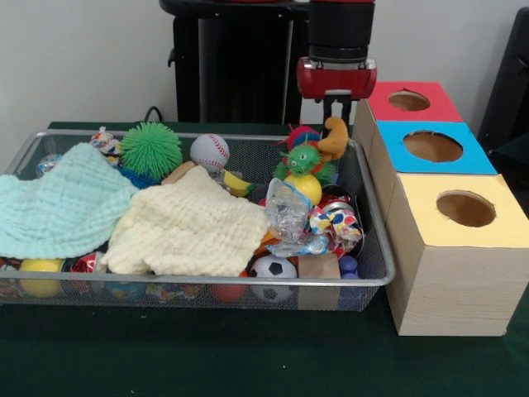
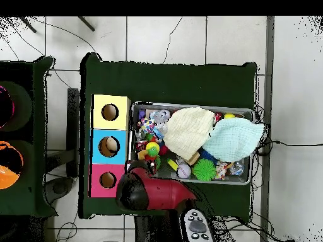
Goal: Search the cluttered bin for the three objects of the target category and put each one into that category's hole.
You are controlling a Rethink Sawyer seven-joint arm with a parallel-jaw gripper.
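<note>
While the red and black arm hung over the far right corner of the large shallow silver wire-mesh bin (image 1: 376, 279), its gripper (image 1: 336, 116) held a small tan-orange plush animal toy (image 1: 334, 139) pinched at its top, the body dangling curved just above the clutter. The fingers were clenched on the toy, though only their dark tips showed beneath the red wrist block. The toy hung just left of the pale wooden box with the red top, whose round dark hole (image 1: 408, 101) lay to the right and a little farther back, beyond the box's near wall.

The step in hand appeared to be carrying this first find to the red-topped box. To do it well, the arm needed to lift until the toy's lowest part cleared the box's top edge, since the plush hung lower than that surface. A sideways move at that height would have dragged it against the wall. Only then should it have travelled right and back, centring the toy over the hole, not the blue-topped box's hole (image 1: 432, 146) next along toward the near side. Because the toy was soft and swung freely, a slow move and a short pause before letting go would have helped it drop straight.

Below the toy sat a green spiky rubber creature (image 1: 304, 158) on a smooth yellow ball (image 1: 307, 188). A pale yellow cloth (image 1: 190, 227) and a mint-green cloth (image 1: 62, 203) covered much of the bin, and I could not tell where the other two plush toys lay.
</note>
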